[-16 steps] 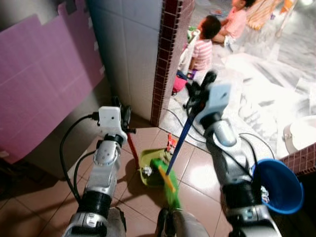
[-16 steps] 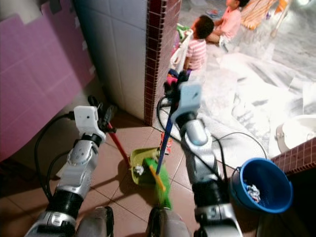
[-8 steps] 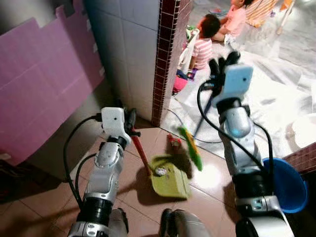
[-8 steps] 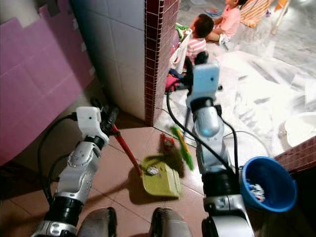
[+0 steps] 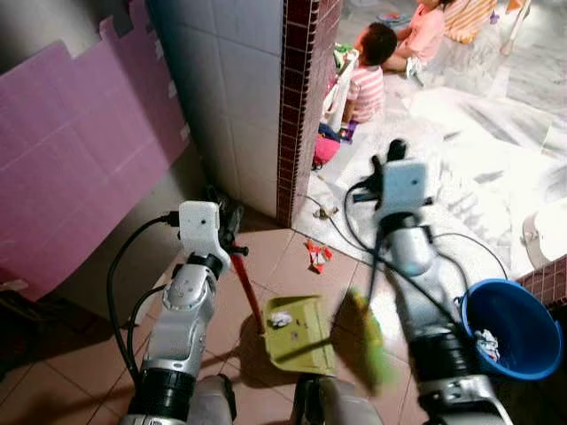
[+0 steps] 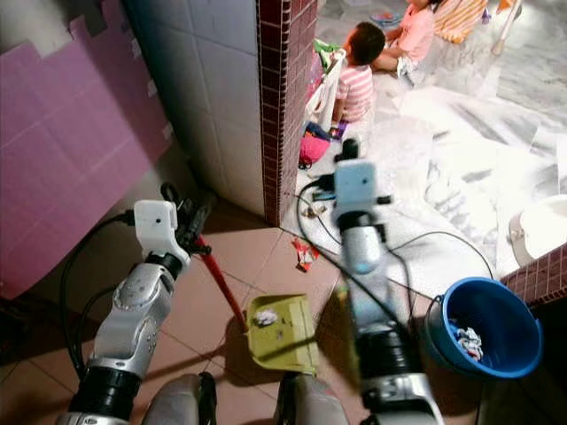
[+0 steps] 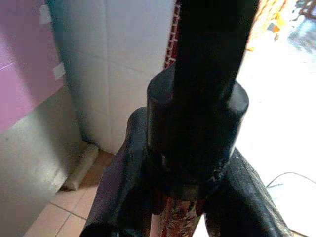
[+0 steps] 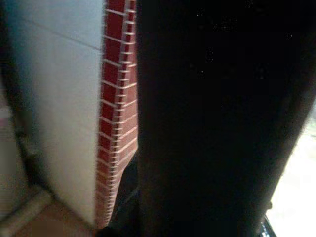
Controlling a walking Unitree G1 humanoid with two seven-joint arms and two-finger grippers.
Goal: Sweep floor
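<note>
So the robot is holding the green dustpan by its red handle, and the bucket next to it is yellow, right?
Not quite: the round plastic bucket is blue, as the left eye view shows. The rest holds: the left end effector grips the red handle of the flat green plastic dustpan.

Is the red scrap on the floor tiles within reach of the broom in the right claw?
Probably yes. The red scrap lies on open tile just ahead of the dustpan, nothing between it and the broom held by the right claw; a forward sweep should get it.
</note>
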